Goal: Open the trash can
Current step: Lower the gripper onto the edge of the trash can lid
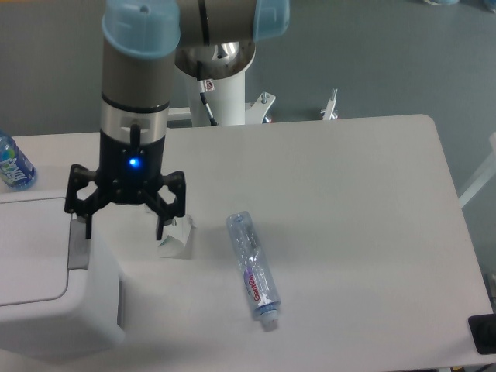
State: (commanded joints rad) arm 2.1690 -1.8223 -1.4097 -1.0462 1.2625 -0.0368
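Observation:
The trash can (39, 271) is a large white box-shaped bin at the left edge of the table, with a flat inset lid and a grey push strip (77, 246) along its right edge. The lid lies flat and shut. My gripper (124, 231) hangs point-down with its black fingers spread wide, open and empty. Its left fingertip (87, 229) is right over the grey strip; whether it touches I cannot tell. Its right fingertip (161, 231) is just off the bin, next to a small folded white carton.
A small folded white carton (176, 236) stands just right of the gripper. An empty clear plastic bottle (252, 270) lies on its side mid-table. A blue-labelled bottle (14, 163) lies at the far left behind the bin. A black object (483, 333) sits at the right edge.

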